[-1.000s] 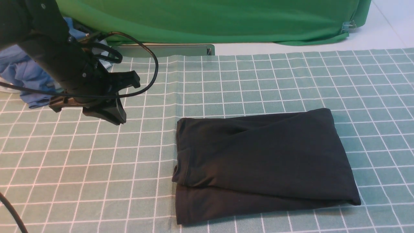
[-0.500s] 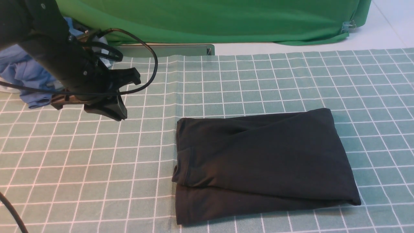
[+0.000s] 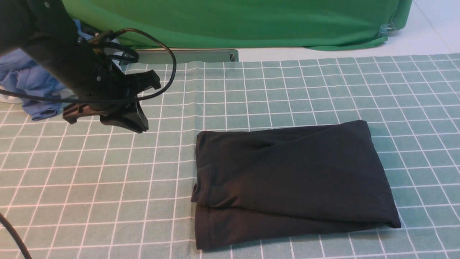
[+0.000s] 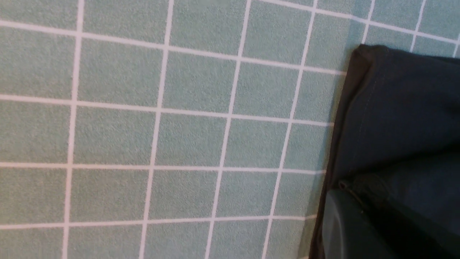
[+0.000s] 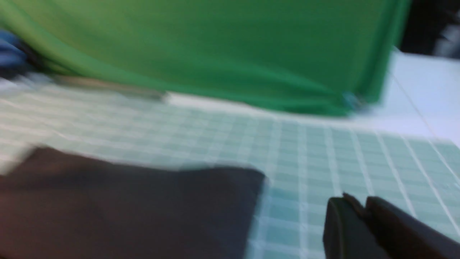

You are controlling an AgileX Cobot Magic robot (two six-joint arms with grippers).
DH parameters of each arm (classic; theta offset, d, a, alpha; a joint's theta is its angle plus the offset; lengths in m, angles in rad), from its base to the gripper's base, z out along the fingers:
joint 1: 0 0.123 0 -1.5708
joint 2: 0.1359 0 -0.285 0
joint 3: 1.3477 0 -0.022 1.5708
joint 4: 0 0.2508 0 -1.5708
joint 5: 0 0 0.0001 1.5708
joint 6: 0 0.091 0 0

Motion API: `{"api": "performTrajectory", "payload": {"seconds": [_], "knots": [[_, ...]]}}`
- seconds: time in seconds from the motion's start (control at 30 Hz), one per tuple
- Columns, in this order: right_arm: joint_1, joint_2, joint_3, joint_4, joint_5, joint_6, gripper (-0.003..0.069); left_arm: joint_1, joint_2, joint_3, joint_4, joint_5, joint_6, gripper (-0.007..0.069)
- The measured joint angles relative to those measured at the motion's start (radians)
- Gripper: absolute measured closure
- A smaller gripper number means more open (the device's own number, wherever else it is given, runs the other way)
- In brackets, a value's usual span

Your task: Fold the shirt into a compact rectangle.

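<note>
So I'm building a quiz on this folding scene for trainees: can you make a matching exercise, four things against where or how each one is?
Things:
1. shirt
2. left gripper
3. blue garments
4. green backdrop cloth

Places or states:
A. bunched at the far left edge of the checked cloth
B. hanging along the far side of the table
C. folded into a rough rectangle, lying flat right of centre
D. shut, in the air left of the folded bundle, holding nothing

Pairs: 1-C, 2-D, 3-A, 4-B
</note>
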Motion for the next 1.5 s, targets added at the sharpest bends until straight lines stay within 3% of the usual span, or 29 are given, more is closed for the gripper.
{"api": "performTrajectory", "payload": {"seconds": [0.03, 0.13, 0.4, 0.7, 0.93, 1.0, 1.2, 1.3, 1.5], "knots": [[-0.053, -0.026, 0.04, -0.002, 0.025, 0.0, 0.0558, 0.0, 0.0, 0.0, -0.004, 0.02, 0.016, 0.061], [-0.09, -0.057, 0.066, -0.007, 0.044, 0.001, 0.0554, 0.0, 0.0, 0.0, -0.007, 0.042, 0.032, 0.061], [-0.097, -0.104, 0.068, -0.022, 0.053, 0.001, 0.0546, 0.0, -0.04, -0.003, -0.007, 0.103, 0.021, 0.061], [-0.006, -0.107, 0.068, -0.023, 0.058, 0.001, 0.0519, 0.0, -0.323, -0.035, 0.001, 0.163, -0.018, 0.061], [-0.005, -0.107, 0.068, -0.023, 0.058, 0.001, 0.0491, 0.0, -0.632, 0.147, 0.004, 0.152, -0.002, 0.061], [-0.005, -0.107, 0.068, -0.023, 0.058, 0.001, 0.0489, 0.0, -0.706, 0.204, -0.007, 0.118, 0.011, 0.061], [-0.005, -0.107, 0.068, -0.023, 0.058, 0.001, 0.0466, 0.0, -1.163, 0.595, -0.32, -0.188, 0.338, 0.061], [-0.005, -0.107, 0.068, -0.023, 0.058, 0.001, 0.0459, 0.0, -1.305, 0.743, -0.386, -0.352, 0.403, 0.061], [-0.004, -0.107, 0.068, -0.023, 0.058, 0.001, 0.0445, 0.0, -1.504, 0.92, -0.399, -0.653, 0.435, 0.0609]]}}
